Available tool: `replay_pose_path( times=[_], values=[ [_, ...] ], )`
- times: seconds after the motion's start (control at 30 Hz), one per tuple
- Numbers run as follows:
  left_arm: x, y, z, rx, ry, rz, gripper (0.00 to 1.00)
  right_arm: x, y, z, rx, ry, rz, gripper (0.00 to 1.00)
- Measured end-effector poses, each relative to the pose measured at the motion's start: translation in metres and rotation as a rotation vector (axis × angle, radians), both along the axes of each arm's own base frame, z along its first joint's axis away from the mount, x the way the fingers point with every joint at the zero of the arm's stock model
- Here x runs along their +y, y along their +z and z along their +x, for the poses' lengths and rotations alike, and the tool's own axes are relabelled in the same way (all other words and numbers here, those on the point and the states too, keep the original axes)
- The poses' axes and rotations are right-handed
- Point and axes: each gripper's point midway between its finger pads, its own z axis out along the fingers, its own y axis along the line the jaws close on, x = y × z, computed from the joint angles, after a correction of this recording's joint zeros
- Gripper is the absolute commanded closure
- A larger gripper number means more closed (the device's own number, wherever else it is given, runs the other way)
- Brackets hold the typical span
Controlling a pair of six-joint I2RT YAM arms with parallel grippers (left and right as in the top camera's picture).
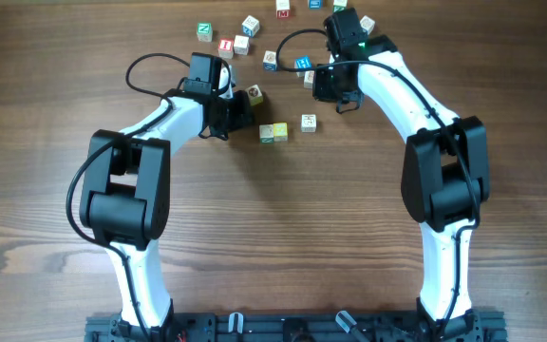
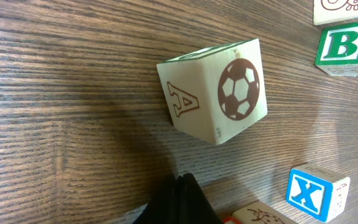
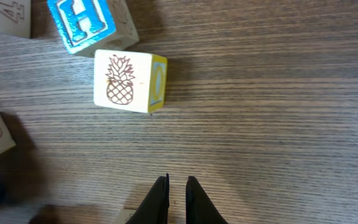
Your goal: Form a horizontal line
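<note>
From overhead, your three line cubes sit on the surface (image 1: 273, 218): the green-marked cube (image 1: 267, 134) touches the pale yellow cube's left side, the white cube (image 1: 309, 123) lies apart on that yellow cube's right, and twelve loose cubes (image 1: 250, 24) are scattered beyond it. In your left wrist view, the left end effector (image 2: 182, 186) is pinched together on nothing, with five loose cubes ahead. In your right wrist view, the right end effector (image 3: 178, 193) shows a narrow empty gap and five cubes, only the pineapple cube (image 3: 122, 81) whole.
</note>
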Motion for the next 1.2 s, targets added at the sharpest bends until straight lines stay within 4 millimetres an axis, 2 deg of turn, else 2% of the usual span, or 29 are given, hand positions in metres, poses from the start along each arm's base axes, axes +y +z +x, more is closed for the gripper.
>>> replay_pose_path(
  times=[0.13, 0.37, 0.63, 1.0, 1.2],
  values=[
    [-0.001, 0.0, -0.002, 0.012, -0.004, -0.004, 0.96, 0.002, 0.0, 0.0, 0.002, 0.006, 0.009, 0.89],
    [-0.002, -0.002, -0.018, 0.069, -0.056, -0.021, 0.96, 0.003, -0.002, 0.001, -0.006, 0.008, 0.018, 0.89],
    [-0.002, -0.002, -0.023, 0.055, -0.123, -0.011, 0.96, 0.0, -0.037, -0.018, 0.041, 0.006, 0.017, 0.88],
    [-0.003, -0.002, -0.023, 0.048, -0.137, -0.007, 0.96, 0.005, -0.035, -0.013, 0.022, 0.011, 0.043, 0.88],
    [-0.004, -0.002, -0.022, 0.042, -0.141, -0.006, 0.96, 0.014, -0.034, -0.013, 0.022, 0.027, 0.093, 0.95]
  ],
)
